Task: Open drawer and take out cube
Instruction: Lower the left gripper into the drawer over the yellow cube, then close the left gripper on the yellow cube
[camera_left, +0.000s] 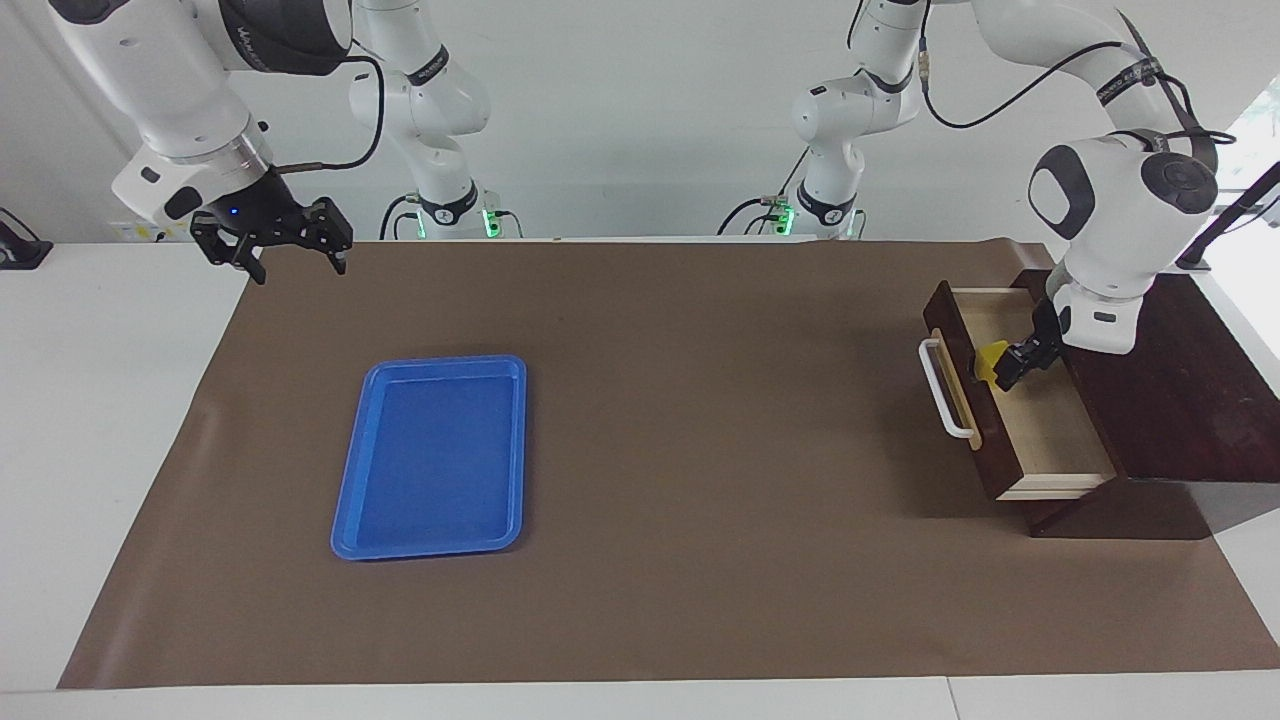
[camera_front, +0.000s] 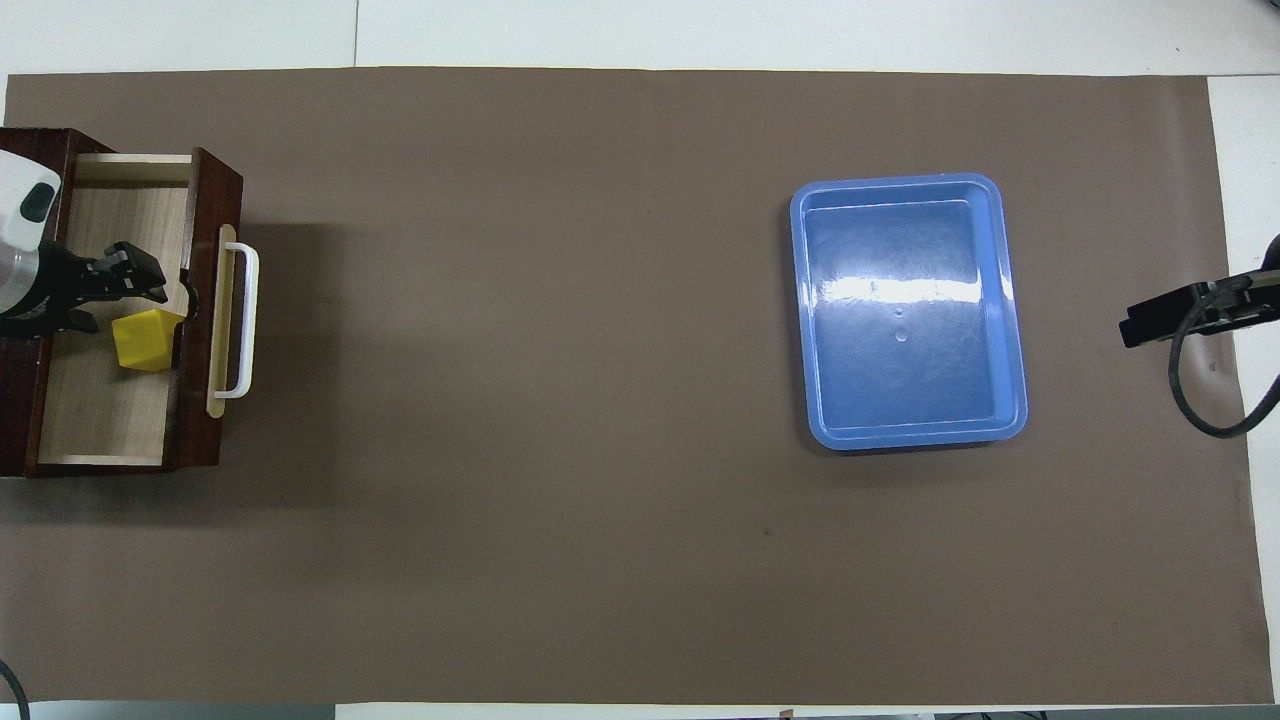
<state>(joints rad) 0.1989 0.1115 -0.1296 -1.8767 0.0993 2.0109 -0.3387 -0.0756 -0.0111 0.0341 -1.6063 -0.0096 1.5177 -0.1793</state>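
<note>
The dark wooden drawer (camera_left: 1040, 420) stands pulled open at the left arm's end of the table, its white bar handle (camera_left: 942, 390) facing the table's middle. The small yellow cube (camera_left: 990, 358) lies inside on the pale wood floor (camera_front: 105, 410), close against the drawer's front panel. My left gripper (camera_left: 1006, 372) reaches down into the drawer right at the cube (camera_front: 147, 340) and partly covers it; whether it grips the cube does not show. My right gripper (camera_left: 298, 268) hangs open and empty above the table edge at the right arm's end, where that arm waits.
A blue plastic tray (camera_left: 345, 520) lies on the brown mat toward the right arm's end. The drawer's dark wooden box (camera_left: 1190, 400) sits at the left arm's end. Black parts of the right gripper (camera_front: 1165, 318) and a cable show at the overhead view's edge.
</note>
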